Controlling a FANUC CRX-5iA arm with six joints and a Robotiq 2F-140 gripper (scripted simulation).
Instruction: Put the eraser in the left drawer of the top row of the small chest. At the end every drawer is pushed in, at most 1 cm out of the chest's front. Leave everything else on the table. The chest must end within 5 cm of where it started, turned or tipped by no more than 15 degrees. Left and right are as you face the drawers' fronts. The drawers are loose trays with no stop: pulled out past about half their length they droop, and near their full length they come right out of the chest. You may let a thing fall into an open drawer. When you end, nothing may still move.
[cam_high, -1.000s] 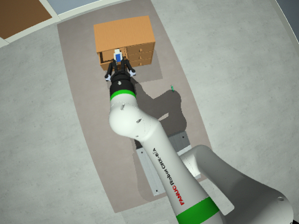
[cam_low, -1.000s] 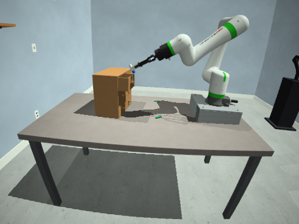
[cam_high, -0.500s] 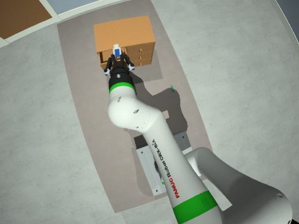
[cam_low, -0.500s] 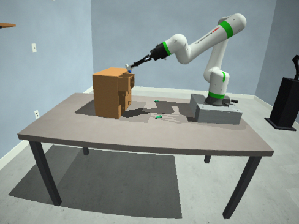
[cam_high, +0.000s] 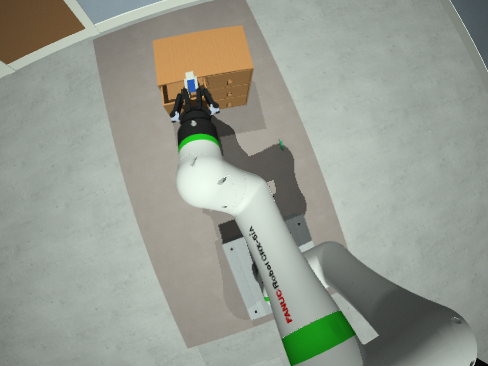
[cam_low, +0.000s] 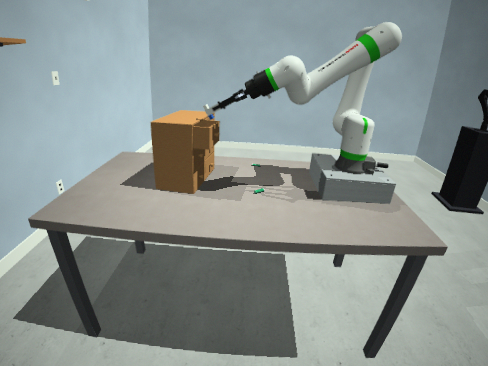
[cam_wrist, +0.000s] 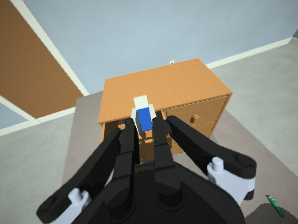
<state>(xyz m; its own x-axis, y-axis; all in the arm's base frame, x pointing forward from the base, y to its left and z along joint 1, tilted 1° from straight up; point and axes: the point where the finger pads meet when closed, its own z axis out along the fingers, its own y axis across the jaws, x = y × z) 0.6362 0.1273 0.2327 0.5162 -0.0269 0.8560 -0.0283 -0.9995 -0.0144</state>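
The small wooden chest stands at the far end of the table, also in the side view and the wrist view. Its top-left drawer is pulled out. My gripper is shut on the eraser, a white block with a blue sleeve, and holds it above the open top-left drawer at the chest's front edge. The eraser also shows in the overhead view and in the side view. The drawer's inside is mostly hidden behind my fingers.
A small green object lies on the table right of the chest, also seen in the wrist view. Two green objects show in the side view. The robot's grey base is at the near end.
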